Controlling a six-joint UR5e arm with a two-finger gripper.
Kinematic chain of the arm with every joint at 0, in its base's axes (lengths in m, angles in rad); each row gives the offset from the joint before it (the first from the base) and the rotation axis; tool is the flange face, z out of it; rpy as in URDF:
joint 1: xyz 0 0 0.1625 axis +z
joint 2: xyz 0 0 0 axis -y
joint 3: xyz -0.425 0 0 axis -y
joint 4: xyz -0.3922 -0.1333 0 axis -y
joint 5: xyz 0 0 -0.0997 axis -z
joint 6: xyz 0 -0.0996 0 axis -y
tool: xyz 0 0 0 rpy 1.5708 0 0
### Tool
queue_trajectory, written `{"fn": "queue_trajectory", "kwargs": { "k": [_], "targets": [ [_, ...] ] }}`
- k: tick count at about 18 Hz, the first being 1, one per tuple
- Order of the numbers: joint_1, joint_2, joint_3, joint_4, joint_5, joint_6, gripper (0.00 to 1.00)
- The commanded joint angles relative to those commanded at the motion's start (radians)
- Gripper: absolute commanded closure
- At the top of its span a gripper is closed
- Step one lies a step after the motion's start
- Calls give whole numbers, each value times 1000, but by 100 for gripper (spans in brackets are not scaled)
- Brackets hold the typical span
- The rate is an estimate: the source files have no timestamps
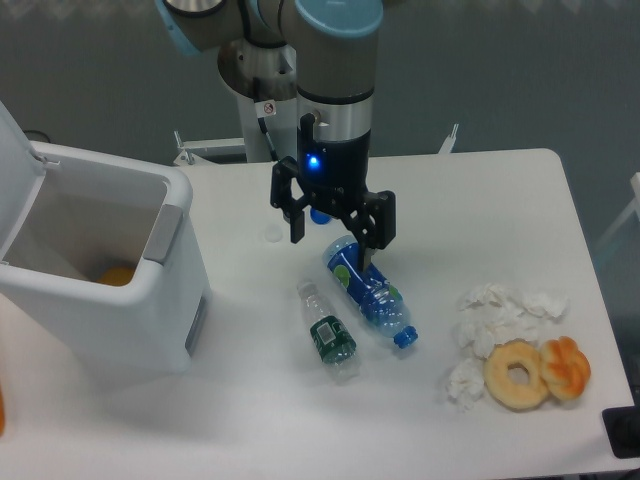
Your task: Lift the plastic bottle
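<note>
The plastic bottle point(327, 332) is small and clear with a dark green label band. It lies on its side on the white table point(480, 190), near the middle. A blue-tinted bottle point(368, 292) with a blue cap lies just to its right, at a slant. My gripper point(338, 230) is open, fingers pointing down. It hangs over the upper end of the blue-tinted bottle, up and to the right of the clear bottle, and touches neither as far as I can see. It holds nothing.
An open white bin point(100, 270) with something orange inside stands at the left. Crumpled white tissues point(495, 315), a donut point(517, 374) and a pastry point(566, 366) lie at the front right. A small white disc point(272, 236) lies left of the gripper.
</note>
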Motion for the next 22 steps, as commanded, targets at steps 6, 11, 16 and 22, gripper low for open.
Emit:
{"fn": "queue_trajectory", "kwargs": {
  "k": [6,11,16,22],
  "targets": [
    [-2,2,-12,5,14,-6,0],
    [-3,-20,-15,9,23,-55,0],
    [-6,-28,-86,8,23,-69,0],
    [-5,-78,-100,-6,26,-225,0]
  ]
}}
